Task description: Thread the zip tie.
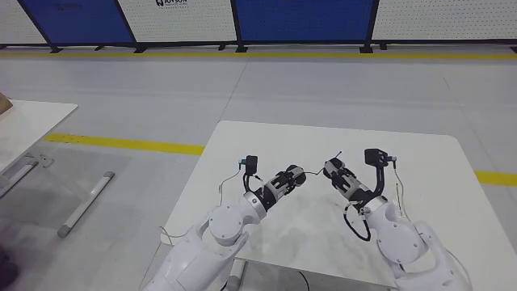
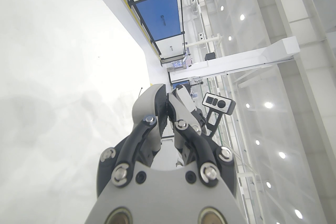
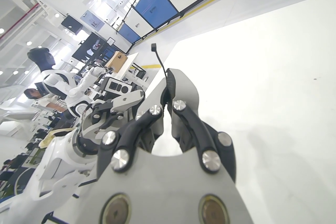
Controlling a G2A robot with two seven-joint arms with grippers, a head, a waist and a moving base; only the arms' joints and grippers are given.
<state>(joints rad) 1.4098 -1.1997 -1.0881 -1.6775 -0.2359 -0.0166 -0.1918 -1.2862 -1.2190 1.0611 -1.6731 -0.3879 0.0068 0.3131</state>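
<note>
Zip tie (image 3: 158,59), thin and black, is pinched between the closed fingers of the right gripper (image 3: 167,75). Its square head stands clear beyond the fingertips on a short stretch of strap. In the top view the zip tie (image 1: 311,172) shows as a fine dark line low in the middle of the frame, running between the two grippers.

The right gripper (image 1: 329,166) sits just right of centre there and the left gripper (image 1: 297,175) just left of it. Their tips point at each other and are near but apart. The left gripper (image 2: 166,93) has its pads pressed together, and the dark line meets its tips, so it appears to hold the strap's other end. Both grippers hang over the white table (image 1: 404,153), which takes up the lower middle and right of the top view.

Panels (image 1: 305,4) stand along the top edge of that frame, blue and white by turns. The white ones carry a dark logo with a short word beside it, and the middle blue one bears the same mark more faintly. A yellow line (image 1: 121,143) crosses the grey floor at middle left. A second table (image 1: 32,121) juts in from the left edge.
</note>
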